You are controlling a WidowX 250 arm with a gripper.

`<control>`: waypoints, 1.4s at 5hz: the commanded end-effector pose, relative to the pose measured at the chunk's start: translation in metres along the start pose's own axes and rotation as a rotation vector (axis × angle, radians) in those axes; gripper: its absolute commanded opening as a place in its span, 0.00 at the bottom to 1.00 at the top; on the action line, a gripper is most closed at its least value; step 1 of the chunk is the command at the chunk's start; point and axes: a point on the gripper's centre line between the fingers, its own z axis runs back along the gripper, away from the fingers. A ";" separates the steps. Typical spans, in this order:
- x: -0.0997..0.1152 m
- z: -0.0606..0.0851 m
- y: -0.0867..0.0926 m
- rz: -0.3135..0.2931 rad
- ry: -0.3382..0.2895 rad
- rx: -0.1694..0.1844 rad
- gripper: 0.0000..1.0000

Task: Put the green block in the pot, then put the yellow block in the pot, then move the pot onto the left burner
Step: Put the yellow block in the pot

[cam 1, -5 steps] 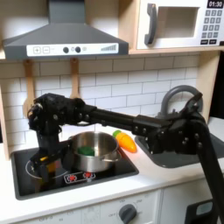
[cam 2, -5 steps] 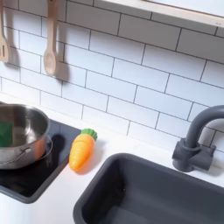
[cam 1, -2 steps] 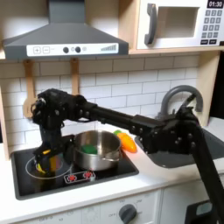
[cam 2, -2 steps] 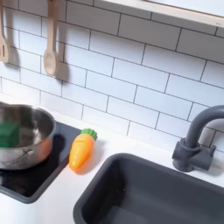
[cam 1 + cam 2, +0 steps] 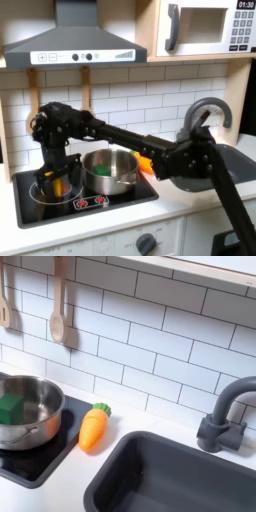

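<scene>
Reaching down over the left burner (image 5: pixel 45 190) at the first exterior view's left, gripper (image 5: pixel 52 180) low above the black stovetop (image 5: pixel 120 203), fingers closed around the yellow block (image 5: pixel 54 183), a small yellow patch between the dark fingertips. Standing just to the right of that in the first exterior view, the pot (image 5: pixel 108 172), shiny and upright on the stovetop, close beside the gripper; touching or apart, cannot tell. Inside it, the green block (image 5: pixel 100 170), lying on the pot's floor; seen again in the second exterior view as a green cube (image 5: pixel 10 407) against the far-left inner wall of the pot (image 5: pixel 30 416). Lying just beside the pot's right side in both exterior views, an orange carrot (image 5: pixel 92 427) with a green top, on the counter edge near the sink (image 5: pixel 160 481). Hanging on the tiled wall above, wooden spoons (image 5: pixel 57 316).
</scene>
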 end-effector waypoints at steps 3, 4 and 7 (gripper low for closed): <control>0.007 0.000 0.003 0.009 0.007 -0.003 1.00; 0.010 -0.001 0.003 0.012 0.003 -0.002 1.00; 0.016 -0.007 0.006 0.036 0.006 0.003 1.00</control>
